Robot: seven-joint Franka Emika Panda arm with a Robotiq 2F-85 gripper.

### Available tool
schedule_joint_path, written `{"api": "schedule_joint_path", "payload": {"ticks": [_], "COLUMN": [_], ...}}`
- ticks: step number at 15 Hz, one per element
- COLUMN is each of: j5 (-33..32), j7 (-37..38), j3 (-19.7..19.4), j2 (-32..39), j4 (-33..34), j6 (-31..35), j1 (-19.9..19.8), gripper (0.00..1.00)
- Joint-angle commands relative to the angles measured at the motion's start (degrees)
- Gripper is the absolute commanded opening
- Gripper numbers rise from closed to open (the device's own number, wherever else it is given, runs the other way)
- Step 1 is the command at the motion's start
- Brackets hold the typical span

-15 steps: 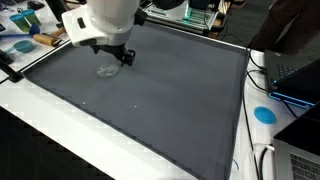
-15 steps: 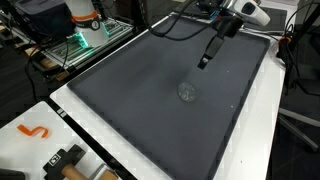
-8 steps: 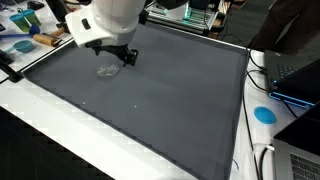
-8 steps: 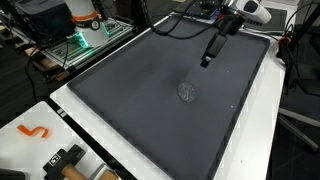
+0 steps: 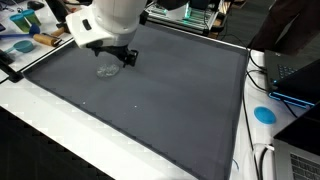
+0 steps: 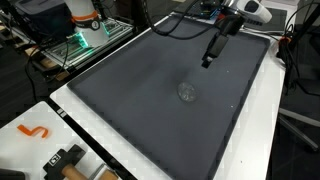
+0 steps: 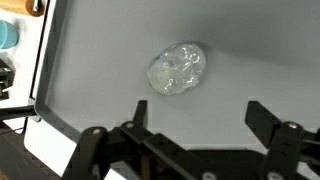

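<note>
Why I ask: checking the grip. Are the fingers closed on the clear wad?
No, the wrist view shows the fingers wide apart and the clear wad lying free on the mat.

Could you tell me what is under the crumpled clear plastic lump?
The flat dark grey mat, showing dimly through the clear lump. Its folds blur the view, so anything small beneath is hidden.

robotics lab or workshop. white tabletop [image 6: 250, 140] under a dark grey mat [image 5: 160, 95]. laptops [image 5: 296, 72] and loose cables [image 5: 258, 62] along one edge. wire rack [image 6: 60, 55] holds green-lit electronics [image 6: 80, 40]. small tools [image 6: 62, 160] at a corner.
</note>
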Motion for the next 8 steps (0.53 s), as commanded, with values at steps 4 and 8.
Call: {"api": "schedule_joint_path", "payload": {"ticks": [4,8], "j5": [-0.3,0.5], "j7": [0.2,0.5], "j3": [0.1,0.1], "j2": [-1.7,-1.9], "j4": [-1.9,-1.3], "j6": [2.0,2.0], "j1": [-0.7,-1.5], "gripper": [1.00,1.00]}}
